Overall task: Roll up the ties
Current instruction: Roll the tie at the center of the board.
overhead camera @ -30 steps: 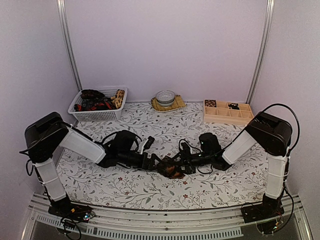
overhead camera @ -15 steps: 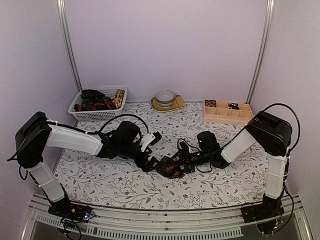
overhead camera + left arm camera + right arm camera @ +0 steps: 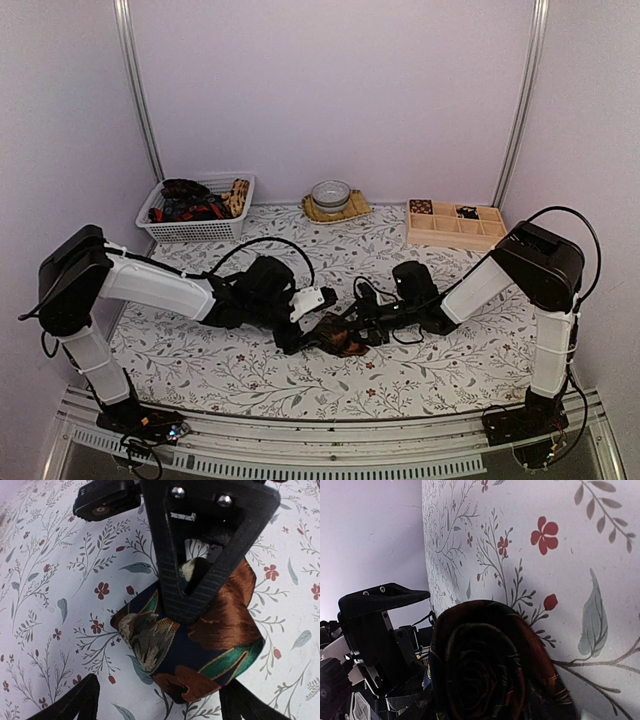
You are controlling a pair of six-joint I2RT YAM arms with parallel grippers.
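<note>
My right hand (image 3: pixel 362 328) clamps the rolled tie (image 3: pixel 220 630) on the tabletop (image 3: pixel 50 580), rolling seemingly finished; my left hand (image 3: pixel 157 695), spread apart, must next close squarely to keep the coil tight.

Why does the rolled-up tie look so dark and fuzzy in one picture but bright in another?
Right wrist view: the rolled tie is close up, shaded and soft. Left wrist view: brightly lit, sharp, colours clear. Top view: small and dark, its pattern hard to see.
</note>
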